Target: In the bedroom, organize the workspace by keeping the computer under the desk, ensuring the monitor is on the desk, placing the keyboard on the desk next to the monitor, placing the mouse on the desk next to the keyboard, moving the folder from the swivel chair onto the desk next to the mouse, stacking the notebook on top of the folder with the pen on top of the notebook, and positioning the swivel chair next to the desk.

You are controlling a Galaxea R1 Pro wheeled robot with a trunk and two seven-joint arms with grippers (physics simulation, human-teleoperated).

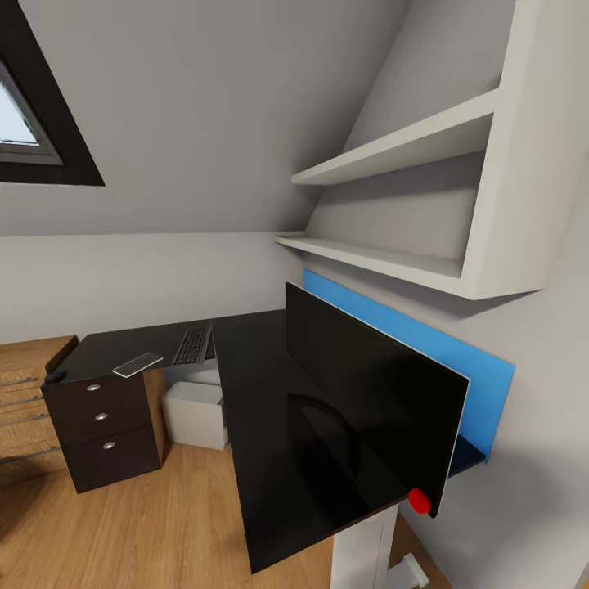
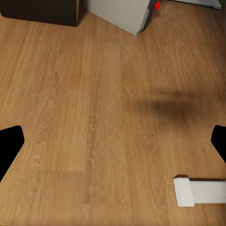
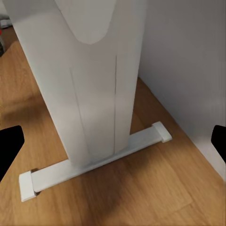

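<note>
Left wrist view first: I see the two dark fingertips [image 2: 10,143] of my left gripper [image 2: 113,146] at the two sides of the picture, far from each other, so the jaws stand wide open and nothing is between them. Under them is only the light wood floor [image 2: 84,117]. One end of a white foot bar [image 2: 197,191] lies on that floor, and farther off I see a corner of the computer [image 2: 125,14] and the dark bottom of the drawers [image 2: 42,12].

My right gripper [image 3: 113,146] is in the same state (fingertips [image 3: 9,146] wide apart, holding nothing). It looks at the white pedestal leg [image 3: 89,80] of the desk, which stands upright on its flat foot bar close to the grey wall [image 3: 188,61].

From the head camera I see the black L-shaped desk [image 1: 254,425]. The monitor [image 1: 368,401] stands on the near wing, its black front to me, and a long blue wall panel [image 1: 458,360] is behind it. On the far wing lies the keyboard [image 1: 193,345], and beside it a small pale pad, which I take for a phone [image 1: 137,364]. A small dark thing at the desk's far left corner may be the mouse [image 1: 56,377], but it is too small to tell. The white computer [image 1: 196,413] stands on the floor under the desk, just beside the three drawers [image 1: 102,429]. White shelves [image 1: 409,204] hang above.
</note>
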